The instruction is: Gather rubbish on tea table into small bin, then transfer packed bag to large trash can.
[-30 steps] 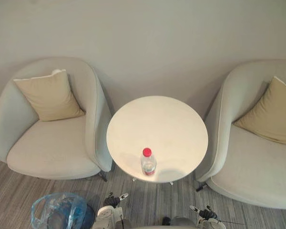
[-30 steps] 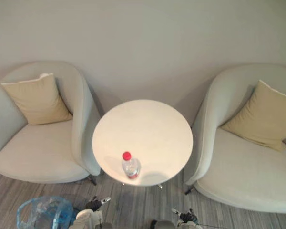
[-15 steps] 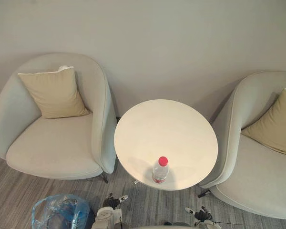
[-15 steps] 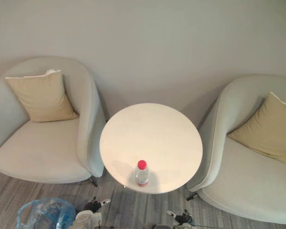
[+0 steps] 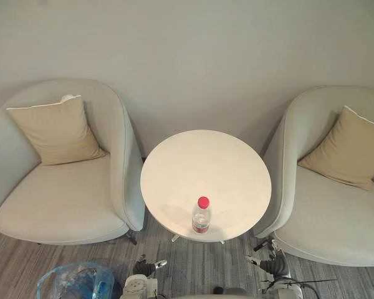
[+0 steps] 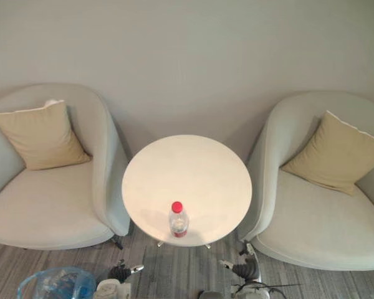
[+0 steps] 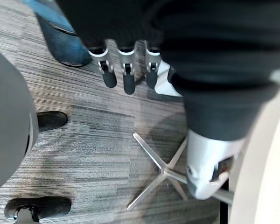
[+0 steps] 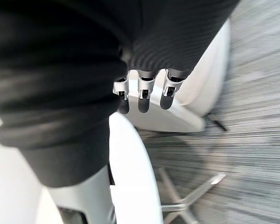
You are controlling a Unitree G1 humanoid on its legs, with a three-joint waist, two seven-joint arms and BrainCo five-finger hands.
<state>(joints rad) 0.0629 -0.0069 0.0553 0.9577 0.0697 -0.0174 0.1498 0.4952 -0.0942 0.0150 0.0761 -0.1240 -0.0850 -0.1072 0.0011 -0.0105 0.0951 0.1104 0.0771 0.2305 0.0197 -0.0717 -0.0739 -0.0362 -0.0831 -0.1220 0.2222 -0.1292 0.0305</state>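
Observation:
A clear plastic bottle (image 5: 201, 215) with a red cap stands upright near the front edge of the round white tea table (image 5: 206, 162). The small bin (image 5: 75, 283), lined with a blue plastic bag, sits on the floor at the lower left. My left hand (image 5: 144, 268) hangs low between the bin and the table, fingers (image 7: 123, 72) relaxed and holding nothing. My right hand (image 5: 273, 266) is at about table-top height by the right armchair, fingers (image 8: 142, 95) straight and empty. Both hands are in front of the bottle.
A pale armchair (image 5: 62, 199) with a tan cushion (image 5: 53, 129) stands left of the table, and another armchair (image 5: 330, 218) with a cushion (image 5: 349, 149) stands right. The table's metal star base (image 7: 163, 173) spreads on the grey striped carpet. A wall lies behind.
The camera has swung, shifting the whole picture. My right hand has come up a little by the right armchair. The bottle stays on the table.

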